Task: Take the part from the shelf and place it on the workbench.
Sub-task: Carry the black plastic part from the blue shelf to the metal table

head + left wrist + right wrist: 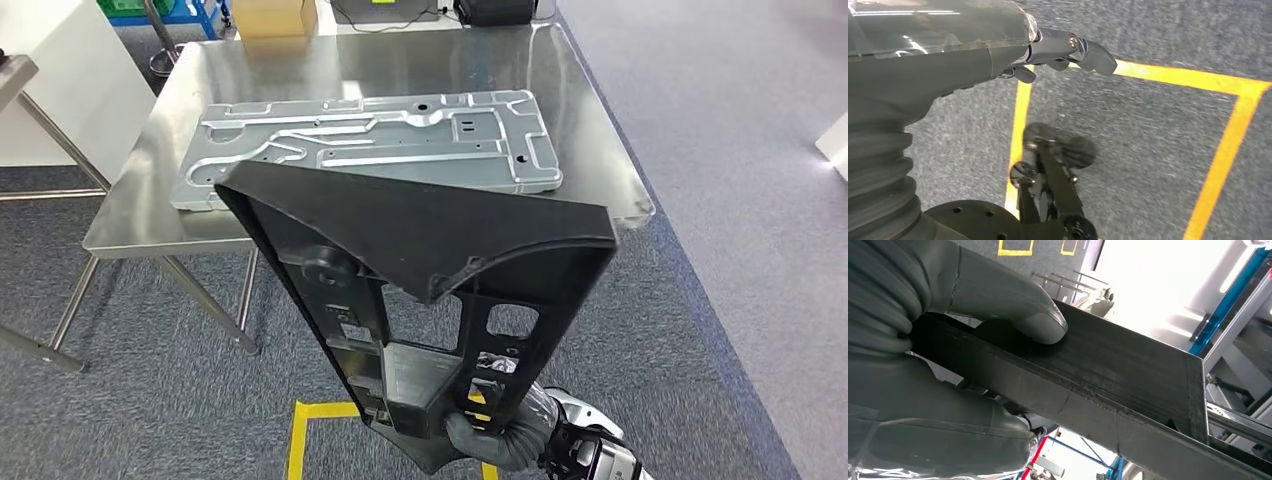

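A large black plastic part [420,250], a long ribbed panel with a wide curved top, stands upright in front of me. My right hand [490,435] grips it at its lower end. Close up, that right hand [948,340] clamps the part's edge [1128,370], with the thumb [1013,305] pressed on its flat face. The part hangs in the air short of the steel workbench [300,70], hiding part of the near edge. My left hand [948,55] hangs over the carpet with nothing in it, its fingers [1083,50] stretched out.
A stamped silver metal plate [370,145] lies across the middle of the workbench. A cardboard box [272,15] and a dark bag [495,10] sit beyond its far end. A white cabinet [60,80] stands to the left. Yellow tape [320,420] marks the grey carpet.
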